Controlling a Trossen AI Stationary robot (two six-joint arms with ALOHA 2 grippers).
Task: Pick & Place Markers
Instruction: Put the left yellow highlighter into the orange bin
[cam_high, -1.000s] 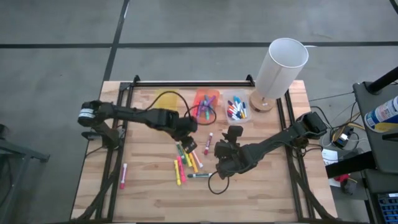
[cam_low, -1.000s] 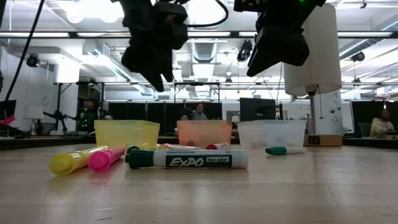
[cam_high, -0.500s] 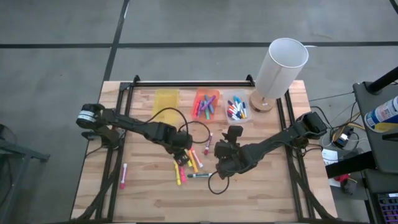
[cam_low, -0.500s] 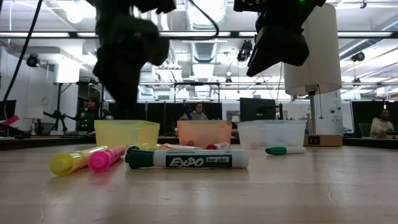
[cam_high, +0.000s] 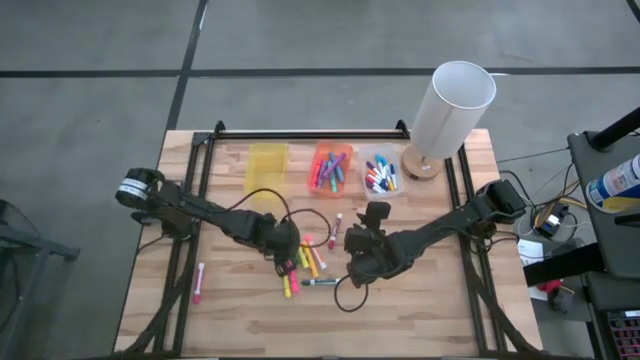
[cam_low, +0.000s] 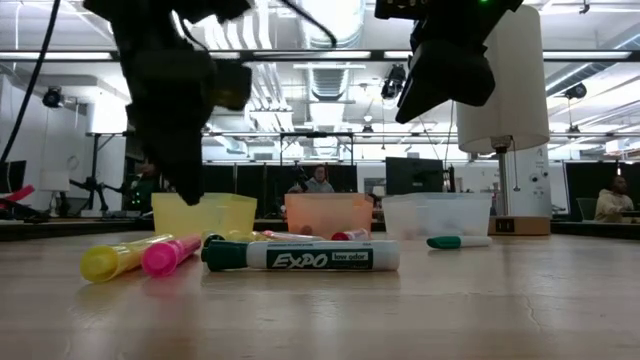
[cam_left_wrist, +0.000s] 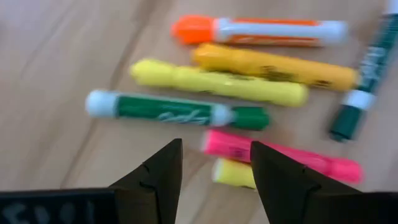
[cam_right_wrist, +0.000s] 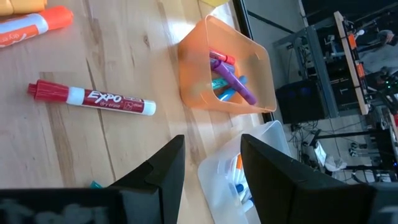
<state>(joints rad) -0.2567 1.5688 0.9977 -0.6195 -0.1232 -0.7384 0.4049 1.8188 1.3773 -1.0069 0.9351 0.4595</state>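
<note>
Loose markers (cam_high: 300, 264) lie flat in a cluster on the wood at mid-table. In the left wrist view a green-and-white one (cam_left_wrist: 174, 111), a yellow one (cam_left_wrist: 217, 84) and a pink one (cam_left_wrist: 280, 153) lie side by side. My left gripper (cam_left_wrist: 214, 162) is open and hovers just above the cluster (cam_high: 283, 250), touching nothing. My right gripper (cam_high: 360, 255) is open and waits above the table to the right of the cluster. A red marker (cam_right_wrist: 90, 98) lies beyond it. One pink marker (cam_high: 198, 283) lies alone toward the left edge, and a green one (cam_high: 320, 282) lies nearer.
Along the far edge stand a yellow bin (cam_high: 266, 160), an orange bin (cam_high: 331, 165) holding markers, and a clear bin (cam_high: 380, 175) holding markers. A tall white cylinder (cam_high: 450, 105) stands at the far right. Black cables loop over the table near both grippers. People sit in the room beyond.
My left gripper has moved from near the bins toward the table's near edge, slightly left and downward. It now hangs low over the marker cluster. The markers have not moved.
</note>
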